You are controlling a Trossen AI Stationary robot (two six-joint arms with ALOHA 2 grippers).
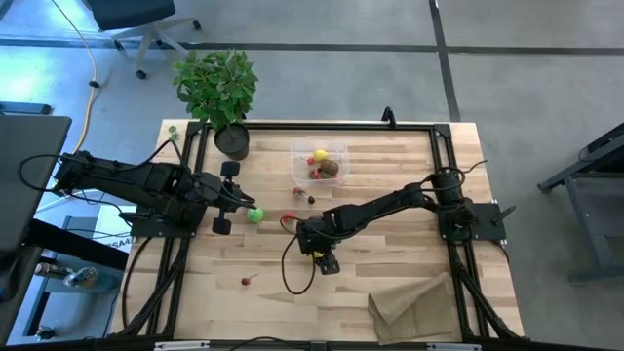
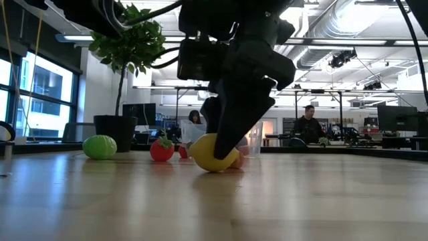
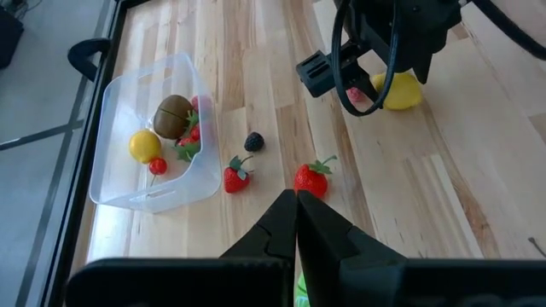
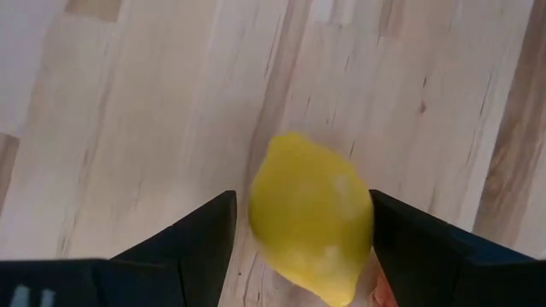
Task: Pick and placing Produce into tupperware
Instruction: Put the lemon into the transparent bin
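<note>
A yellow lemon (image 4: 311,213) lies on the wooden table, left of its middle, and shows in the low view too (image 2: 212,152). My right gripper (image 4: 303,200) points steeply down over it, open, one finger on each side. The clear tupperware (image 3: 145,196) stands toward the far edge and holds another lemon (image 3: 144,146), a kiwi (image 3: 172,115) and red berries. Two strawberries (image 3: 311,179) and a dark berry (image 3: 253,141) lie between the tupperware and my left gripper (image 3: 296,200). That gripper is shut and hovers at the table's left, close by the green lime (image 1: 255,214). My right gripper comes at the lemon from above, slanting, with its two fingers (image 4: 409,230) level with the lemon's sides. One finger stands flush with the lemon's edge and the other a little apart. Whether either touches it, I cannot tell. The lemon rests on the table.
A potted plant (image 1: 219,93) stands at the far left corner. A brown cloth lies at the near right. A lone red berry (image 1: 246,282) sits near the front left. A small pinkish thing (image 3: 358,98) lies right beside the lemon. Black frame rails (image 1: 444,156) border the table.
</note>
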